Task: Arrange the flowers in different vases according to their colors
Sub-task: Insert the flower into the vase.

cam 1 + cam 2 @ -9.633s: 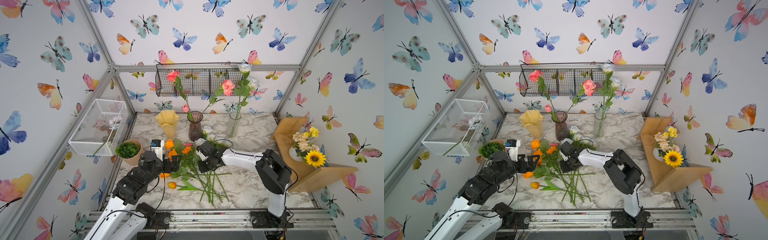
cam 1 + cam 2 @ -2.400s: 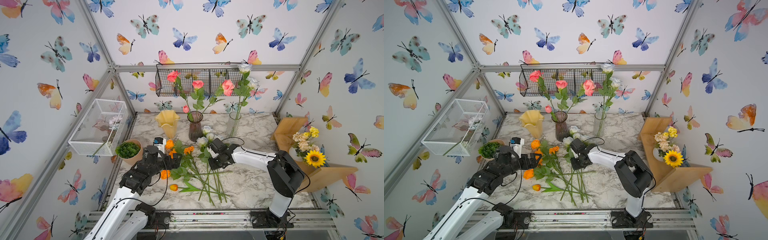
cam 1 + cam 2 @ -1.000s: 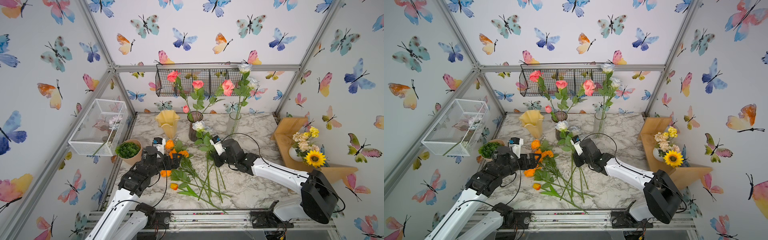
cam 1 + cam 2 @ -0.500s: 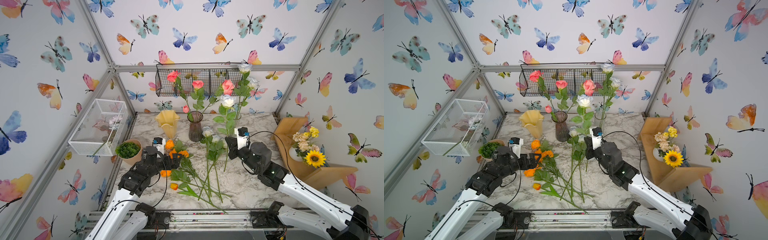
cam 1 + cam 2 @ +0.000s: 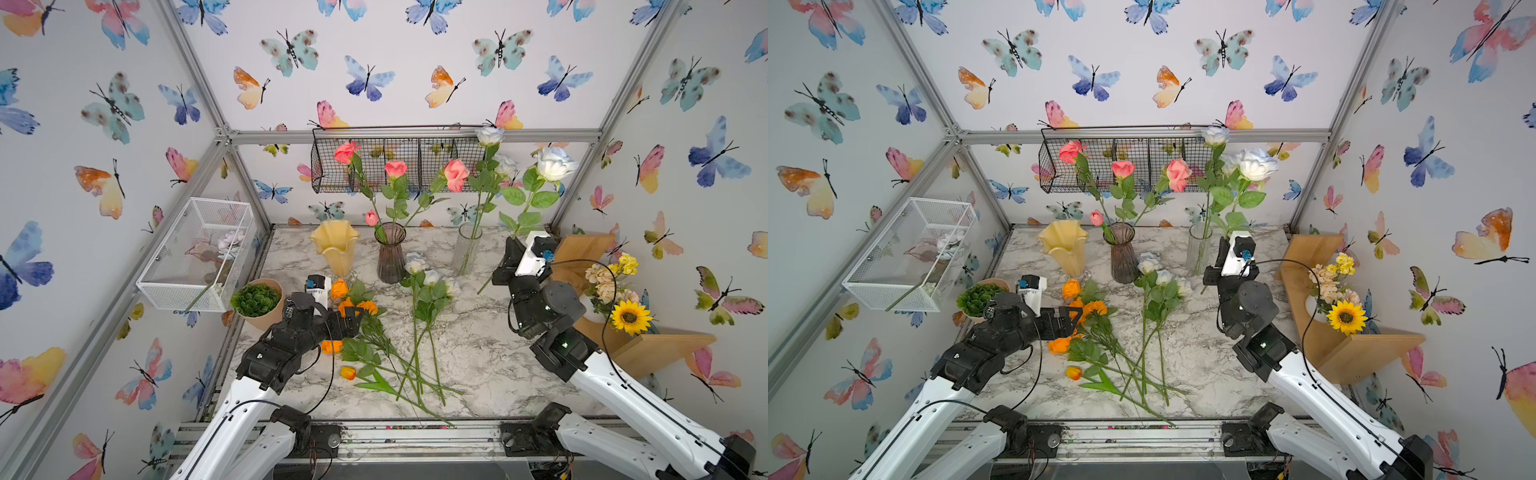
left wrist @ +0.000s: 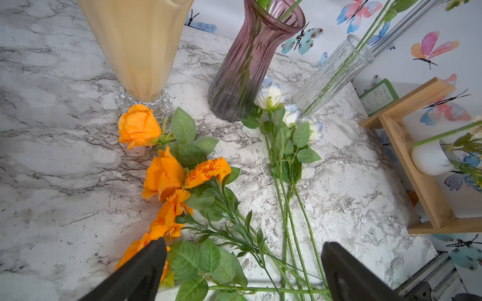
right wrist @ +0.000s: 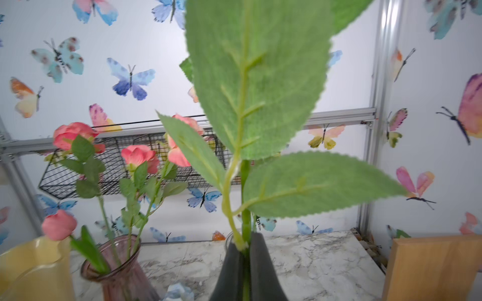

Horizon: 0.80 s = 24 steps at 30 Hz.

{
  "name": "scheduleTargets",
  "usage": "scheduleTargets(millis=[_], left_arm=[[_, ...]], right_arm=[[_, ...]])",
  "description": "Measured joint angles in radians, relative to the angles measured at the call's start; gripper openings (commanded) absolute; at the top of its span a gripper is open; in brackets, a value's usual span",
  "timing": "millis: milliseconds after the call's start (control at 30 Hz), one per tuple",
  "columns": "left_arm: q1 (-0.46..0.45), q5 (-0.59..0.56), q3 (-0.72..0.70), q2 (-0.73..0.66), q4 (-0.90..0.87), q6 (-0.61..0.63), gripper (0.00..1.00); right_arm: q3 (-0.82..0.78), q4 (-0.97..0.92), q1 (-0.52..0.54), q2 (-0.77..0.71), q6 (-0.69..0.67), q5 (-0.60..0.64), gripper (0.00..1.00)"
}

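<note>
**White-blue rose in transit.** The right gripper [image 5: 506,254] has its fingers [image 7: 263,271] pressed together on the stem of a white-blue rose [image 5: 528,219], gripping it low on the stalk. The rose is in the air just beside the clear vase [image 5: 467,249], on the side of the wooden shelf [image 5: 660,347].

- **Orientation:** The long axis runs near upright with a slight lean. The bloom is uppermost and the cut end hangs below the fingers.
- **Appearance:** The head is white, full and tinged with blue. It tops a slim green stem with broad, saw-edged leaves.

Two matching roses [image 5: 489,135] already stand in the clear vase, and three more [image 5: 428,278] lie on the marble table [image 5: 478,357]. The left gripper [image 6: 242,260] has its fingers wide apart and empty, over the stems of the orange flowers [image 6: 164,177].
</note>
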Motion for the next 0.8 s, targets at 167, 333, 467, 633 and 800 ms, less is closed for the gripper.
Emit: scheduleTargets(millis=[167, 333, 467, 633, 800], left_arm=[[0.005, 0.000, 0.000, 0.000, 0.000, 0.000, 0.99], [0.011, 0.001, 0.000, 0.001, 0.000, 0.000, 0.99], [0.023, 0.003, 0.000, 0.001, 0.003, 0.000, 0.99], [0.032, 0.008, 0.000, 0.002, 0.006, 0.000, 0.99], [0.032, 0.009, 0.000, 0.002, 0.007, 0.000, 0.99]], right_arm=[[0.132, 0.090, -0.201, 0.156, 0.060, -0.095, 0.02], [0.284, 0.187, -0.285, 0.343, 0.119, -0.169, 0.02], [0.410, 0.233, -0.293, 0.483, 0.156, -0.235, 0.02], [0.493, 0.268, -0.293, 0.600, 0.177, -0.290, 0.02], [0.487, 0.292, -0.293, 0.659, 0.189, -0.310, 0.02]])
